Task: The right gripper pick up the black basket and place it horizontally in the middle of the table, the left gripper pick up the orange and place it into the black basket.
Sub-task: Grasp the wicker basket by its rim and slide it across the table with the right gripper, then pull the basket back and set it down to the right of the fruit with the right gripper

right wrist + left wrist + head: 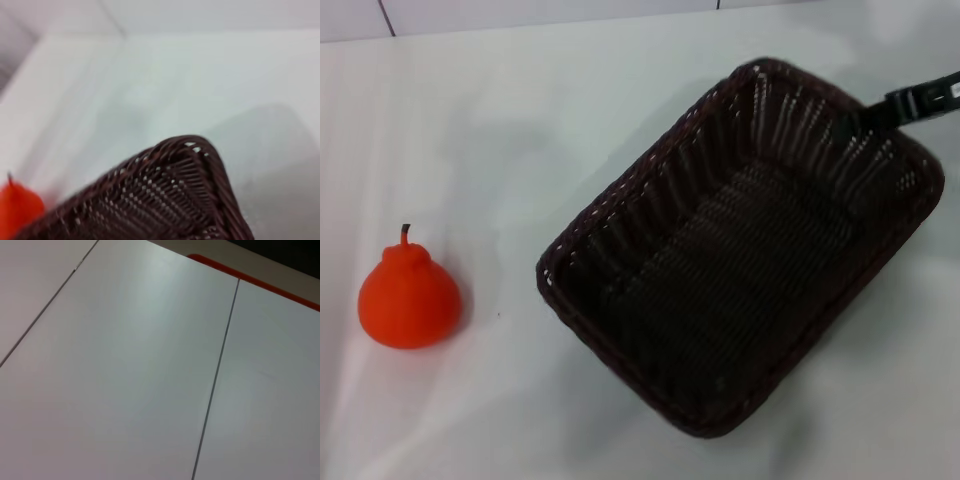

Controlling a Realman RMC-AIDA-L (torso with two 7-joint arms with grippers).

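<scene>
We see only the slim tip of the right gripper at the far right wall of the black basket; its arm is cut off by the frame edge, and its finger state cannot be determined. In the right wrist view, the basket is blurred and cropped, and the orange beside it is cut off.

A smooth white bench reflects soft, diffuse light. Along its far edge run pale panels split by thin dark seams, with a red strip beyond them.
</scene>
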